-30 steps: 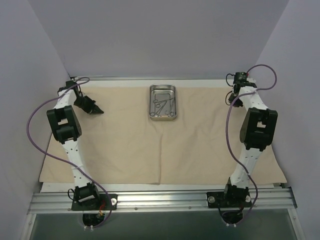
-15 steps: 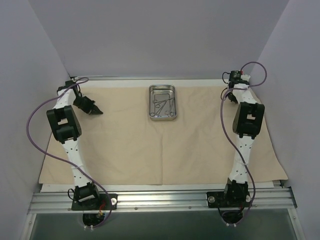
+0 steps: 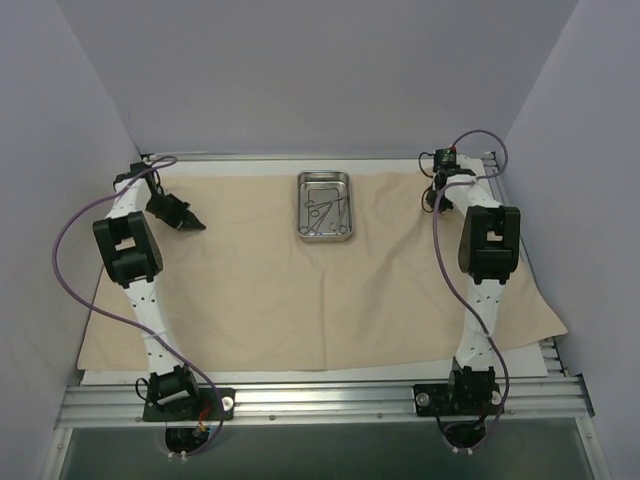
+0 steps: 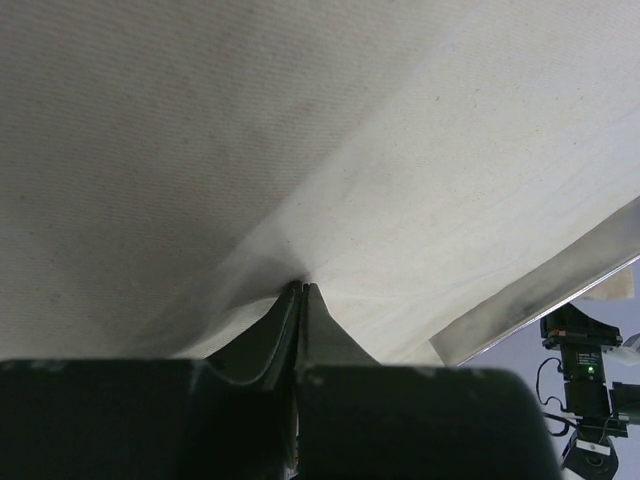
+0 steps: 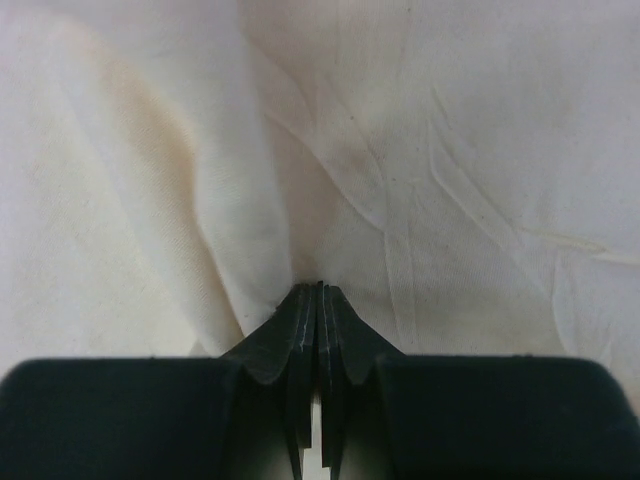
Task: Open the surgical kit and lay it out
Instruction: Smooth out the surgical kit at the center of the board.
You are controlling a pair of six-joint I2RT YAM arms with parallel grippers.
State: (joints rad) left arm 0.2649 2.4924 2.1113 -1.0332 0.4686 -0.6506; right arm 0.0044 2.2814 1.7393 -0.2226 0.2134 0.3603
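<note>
The beige cloth wrap [image 3: 260, 290] lies spread over the table. The steel tray [image 3: 301, 205] sits on it at the far middle with several ring-handled forceps [image 3: 322, 208] inside. My left gripper [image 3: 200, 223] is shut at the cloth's far left, its tips [image 4: 302, 288] pinching a low ridge of cloth [image 4: 200, 150]. My right gripper [image 3: 432, 198] is shut at the far right, to the right of the tray, its tips [image 5: 319, 286] gripping gathered folds of cloth [image 5: 250, 200]. The tray's side [image 4: 540, 300] shows in the left wrist view.
Grey walls enclose the table at the back and on both sides. A metal rail [image 3: 320, 400] runs along the near edge with both arm bases on it. Bare white table [image 3: 520, 165] shows at the far right, beside the cloth.
My right gripper has moved left toward the tray with the cloth in it, and the cloth's right edge has drawn inward. The left arm, tray and forceps have not moved.
</note>
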